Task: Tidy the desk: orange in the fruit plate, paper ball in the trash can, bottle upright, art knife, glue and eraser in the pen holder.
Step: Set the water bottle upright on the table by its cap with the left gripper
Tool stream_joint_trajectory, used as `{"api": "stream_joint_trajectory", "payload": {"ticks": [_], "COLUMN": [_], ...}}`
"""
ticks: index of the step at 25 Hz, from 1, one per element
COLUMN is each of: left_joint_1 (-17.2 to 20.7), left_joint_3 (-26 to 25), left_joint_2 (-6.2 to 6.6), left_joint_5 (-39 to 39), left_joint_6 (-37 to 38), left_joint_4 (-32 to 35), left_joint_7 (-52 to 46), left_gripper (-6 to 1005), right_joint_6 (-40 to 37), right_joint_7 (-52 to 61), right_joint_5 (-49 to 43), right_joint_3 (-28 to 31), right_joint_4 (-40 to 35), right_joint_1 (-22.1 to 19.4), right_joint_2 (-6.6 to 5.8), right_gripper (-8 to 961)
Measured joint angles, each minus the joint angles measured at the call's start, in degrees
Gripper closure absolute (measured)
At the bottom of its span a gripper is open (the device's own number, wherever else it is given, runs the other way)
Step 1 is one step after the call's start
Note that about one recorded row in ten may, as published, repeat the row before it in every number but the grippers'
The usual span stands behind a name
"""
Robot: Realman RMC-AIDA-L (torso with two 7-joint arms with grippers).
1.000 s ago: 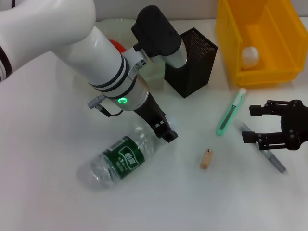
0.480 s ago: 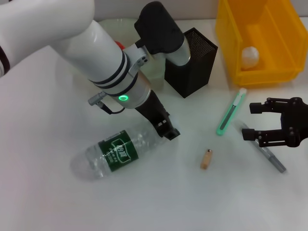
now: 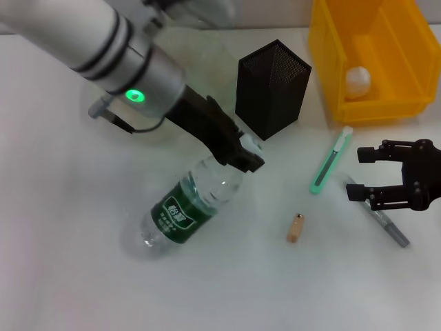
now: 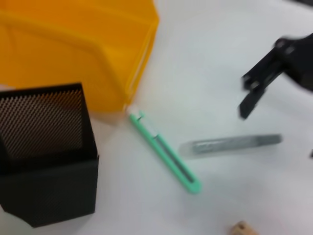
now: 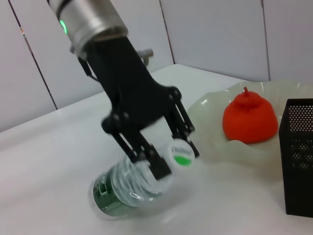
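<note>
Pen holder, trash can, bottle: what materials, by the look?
Pen holder: black metal mesh, matte; fine perforations show across its walls.
Trash can: yellow plastic, smooth and slightly glossy, with thick moulded walls.
Bottle: clear thin plastic, ribbed, with a dark green printed label; the left gripper grips its neck. Its cap looks like opaque white-and-green plastic.

We see left arm (image 3: 103, 48) white with black bands, silver cuff, green light, black left gripper (image 3: 238, 155); right gripper (image 3: 403, 183) all black.
</note>
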Motion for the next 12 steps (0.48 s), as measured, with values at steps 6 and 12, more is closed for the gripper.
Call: {"api": "stream_joint_trajectory", "payload": {"ticks": [6,12], "left_joint_1": [0.1,0.8], "left_joint_3": [-9.0,-19.7], "left_joint_2": [0.09,0.32], "left_joint_5": [-1.0,-2.2], "left_joint_6": [6.4,15.0], "left_joint_4": [0.2,0.4], "left_joint_7": [4.8,12.9], "left_gripper": [545,546], "right_joint_6": [-0.3,-1.0], "right_joint_7": [-0.3,-0.8], "right_joint_5": [0.0,0.0], "right_joint_3": [0.0,-0.6], "right_joint_4": [0.0,0.0], "right_joint_1": [0.0,0.1], "right_joint_2": [0.0,0.0], "right_gripper": [127,127]}}
